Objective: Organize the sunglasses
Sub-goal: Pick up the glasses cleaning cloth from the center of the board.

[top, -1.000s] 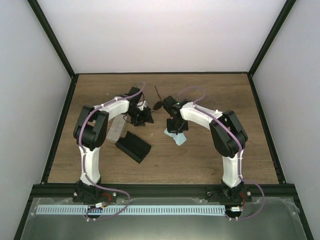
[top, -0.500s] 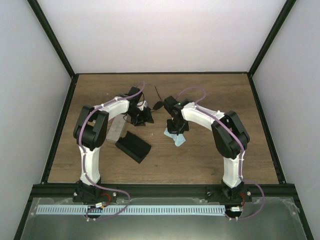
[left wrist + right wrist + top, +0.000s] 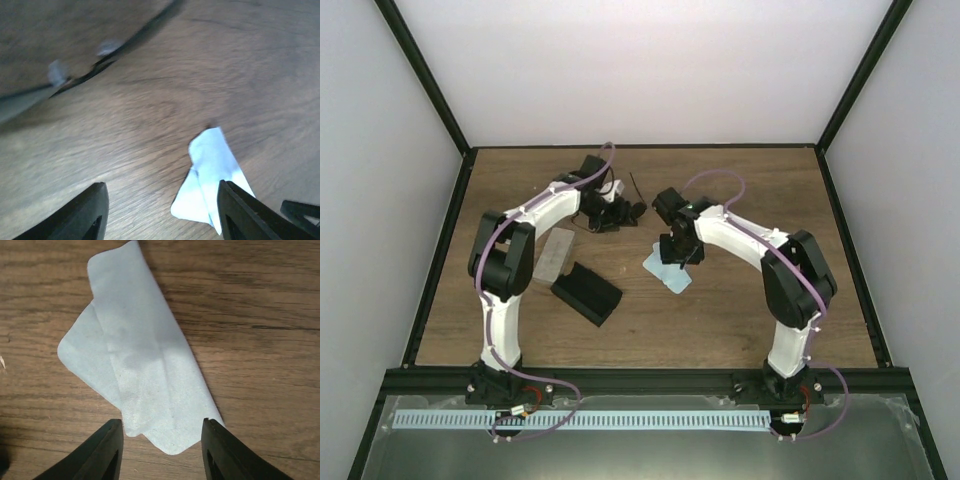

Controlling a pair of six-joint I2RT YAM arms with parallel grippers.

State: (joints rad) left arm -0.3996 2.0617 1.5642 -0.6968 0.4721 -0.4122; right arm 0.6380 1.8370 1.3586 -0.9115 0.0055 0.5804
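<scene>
One pair of sunglasses lies at mid-table, a thin arm pointing to the far side. It is blurred across the top left of the left wrist view as a dark wire frame. My left gripper sits just left of it, open, with nothing held between its fingers. My right gripper hovers open over a folded light blue cloth that lies flat on the wood. The cloth's near corner sits between the fingers, which do not touch it.
A black oblong case lies open at front left, with a clear case just behind it. The cloth also shows in the left wrist view. Black frame rails border the table.
My right gripper has opened and let go of the cloth, which now lies spread on the table. My left gripper has moved farther from the bases, up beside the sunglasses.
</scene>
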